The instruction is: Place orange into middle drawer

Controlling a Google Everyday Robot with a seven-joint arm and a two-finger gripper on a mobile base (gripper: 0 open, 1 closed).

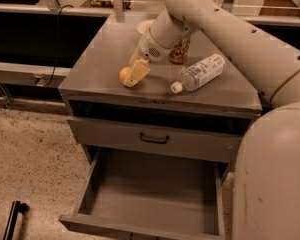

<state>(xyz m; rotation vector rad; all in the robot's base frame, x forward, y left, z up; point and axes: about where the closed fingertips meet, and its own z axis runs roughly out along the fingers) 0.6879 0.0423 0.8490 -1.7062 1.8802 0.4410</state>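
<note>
No readable text anywhere.

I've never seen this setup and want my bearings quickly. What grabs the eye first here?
The big pale robot arm sweeps in from the picture's right, its gripper down on the cabinet top right against the small orange. Nearby a clear plastic bottle lies on its side, and a patterned can stands behind the arm. Below, the middle drawer is pulled wide open.
</note>
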